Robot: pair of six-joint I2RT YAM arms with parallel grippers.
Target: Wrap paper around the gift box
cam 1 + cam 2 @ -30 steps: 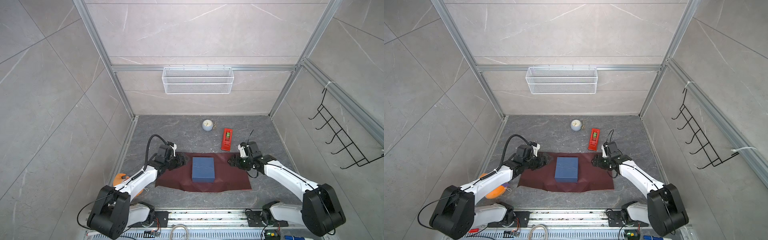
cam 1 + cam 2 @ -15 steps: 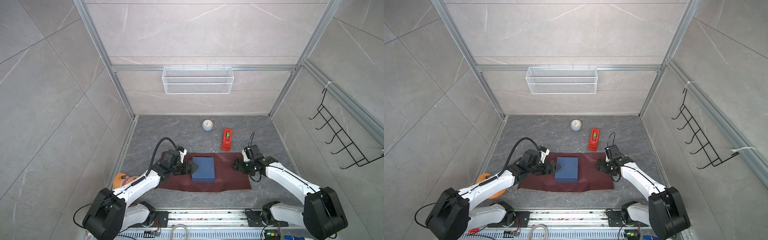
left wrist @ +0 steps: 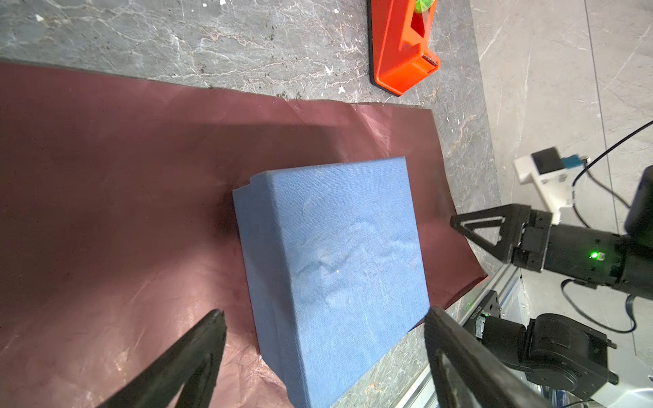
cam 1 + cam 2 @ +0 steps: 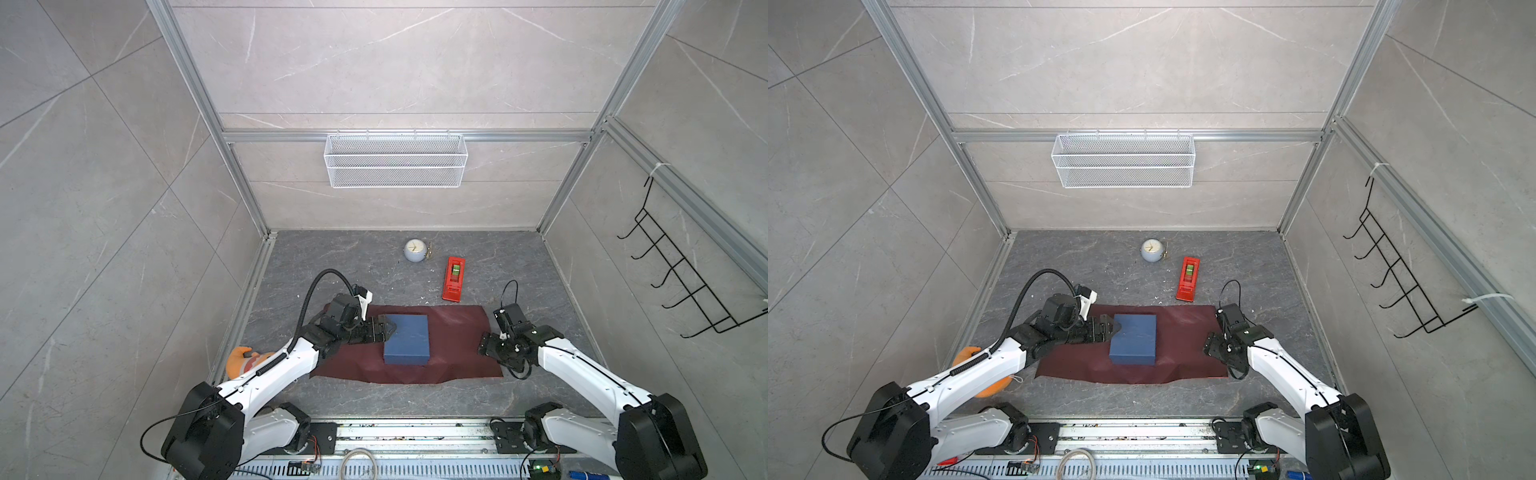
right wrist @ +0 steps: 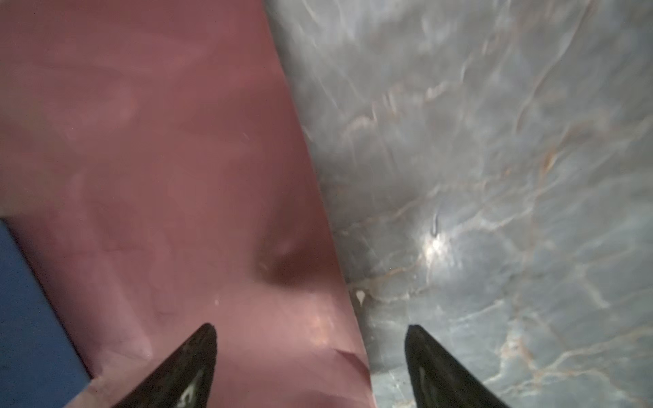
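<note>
Left gripper (image 4: pixel 390 328) has advanced from the paper's (image 4: pixel 453 332) left edge to the gift box (image 4: pixel 409 338), fingers wide. Right gripper (image 5: pixel 310 327), also wide, drew back to the right edge.

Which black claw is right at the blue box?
The left gripper: its open jaws straddle an edge of the gift box. The right gripper hangs over the paper, away from the box.

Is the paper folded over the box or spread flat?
Spread flat. The paper lies open under the gift box, with no flap over the box's top.
</note>
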